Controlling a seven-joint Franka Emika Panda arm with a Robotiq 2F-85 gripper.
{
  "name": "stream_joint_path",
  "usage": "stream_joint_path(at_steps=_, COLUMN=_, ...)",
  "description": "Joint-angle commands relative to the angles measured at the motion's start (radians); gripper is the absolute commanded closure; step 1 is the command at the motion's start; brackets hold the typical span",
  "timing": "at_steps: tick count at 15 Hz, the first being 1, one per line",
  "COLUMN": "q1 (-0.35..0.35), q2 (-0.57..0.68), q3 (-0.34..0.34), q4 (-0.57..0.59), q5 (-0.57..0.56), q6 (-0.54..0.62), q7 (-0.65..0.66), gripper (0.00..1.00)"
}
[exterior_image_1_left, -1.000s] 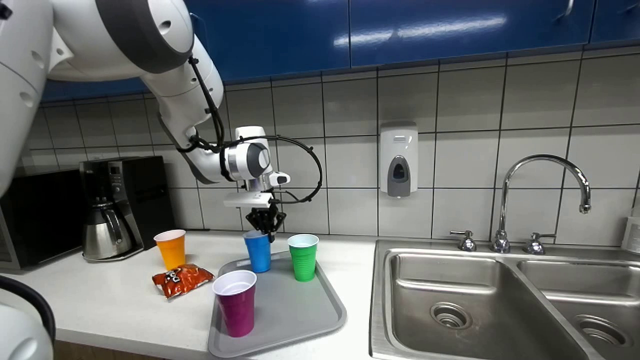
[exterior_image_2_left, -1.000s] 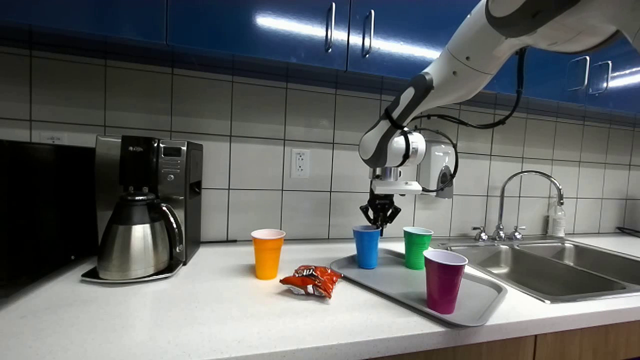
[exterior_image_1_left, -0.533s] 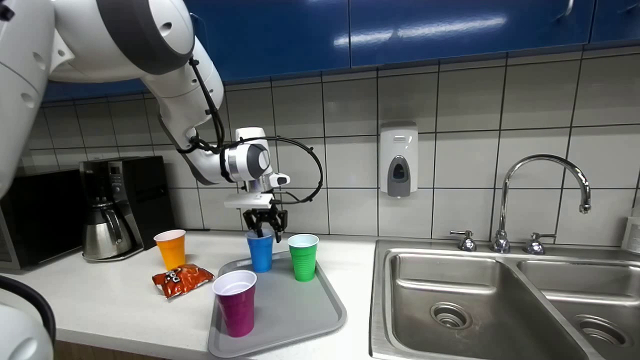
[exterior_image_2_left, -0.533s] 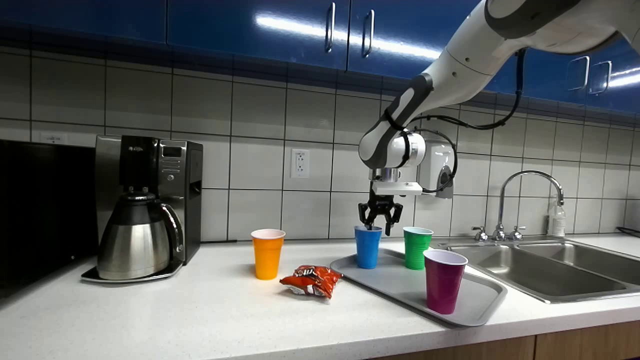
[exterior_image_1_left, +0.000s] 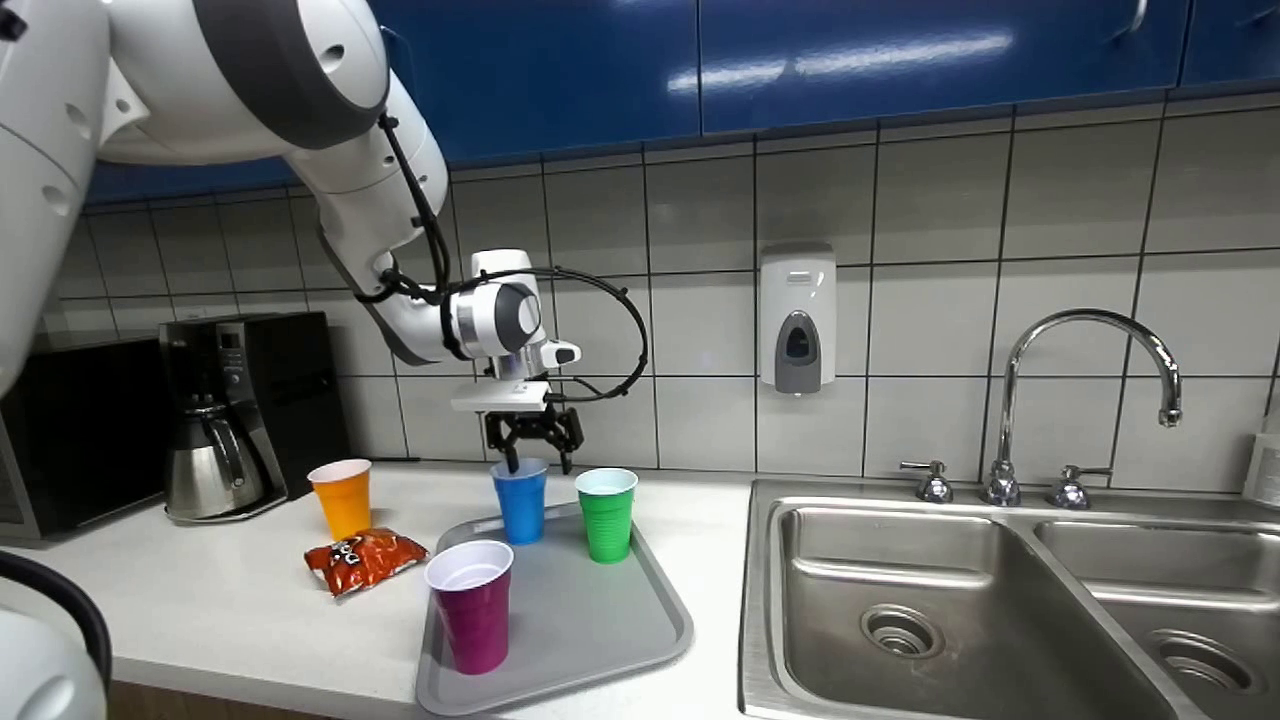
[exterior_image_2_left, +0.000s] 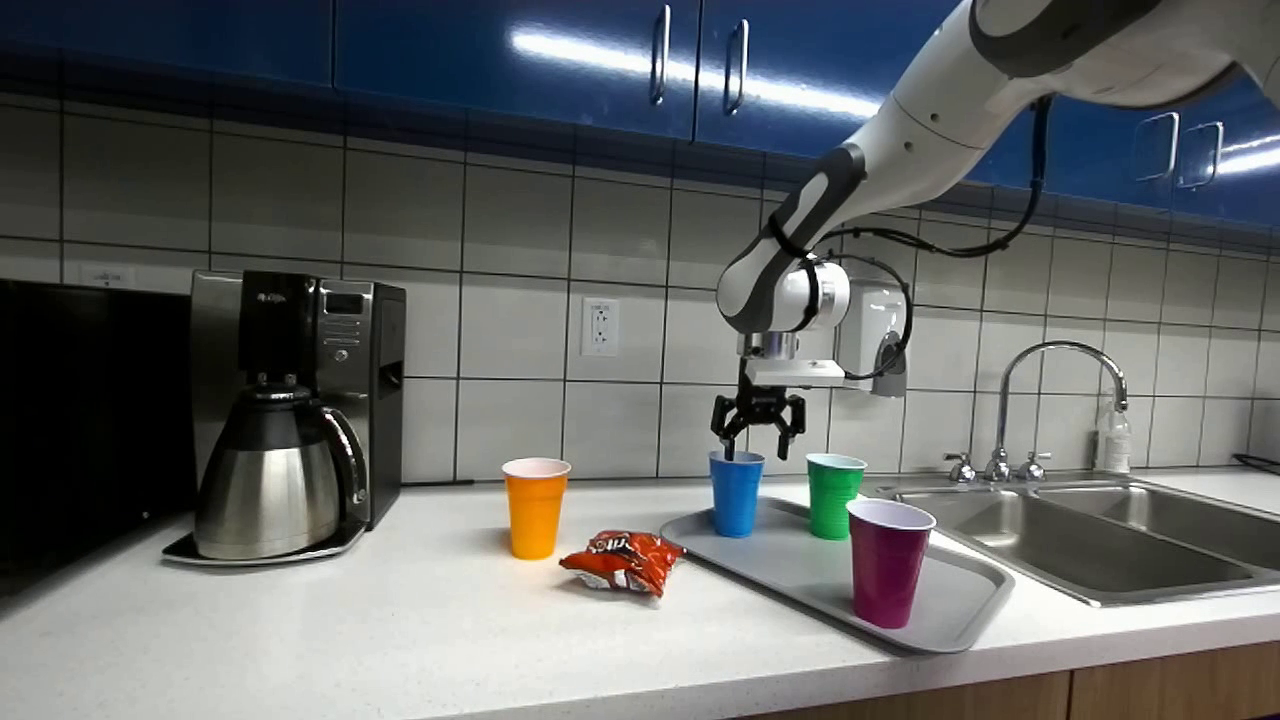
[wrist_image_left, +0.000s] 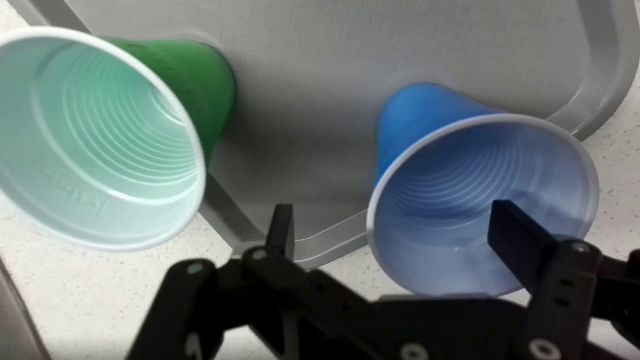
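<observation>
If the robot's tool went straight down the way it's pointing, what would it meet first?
Probably the blue cup: the open tool points down with one finger at the cup's mouth, the other outside its rim; exact depth is unclear.

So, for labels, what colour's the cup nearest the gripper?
A blue cup, clearest in an exterior view.
</observation>
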Motion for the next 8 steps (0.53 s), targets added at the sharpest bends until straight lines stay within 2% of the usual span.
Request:
stream_joint_path(at_steps=1, q1=-0.008, q2=-0.014, q3=-0.001, q4=0.024, q5=-0.01, q6=-0.039, q7=-0.021, gripper=0.0)
stream_joint_path(at_steps=8, q1=0.004, q2=-0.055, q3=0.009, q4=0.031, q5=-0.013, q6=-0.036, q7=-0.021, gripper=0.0)
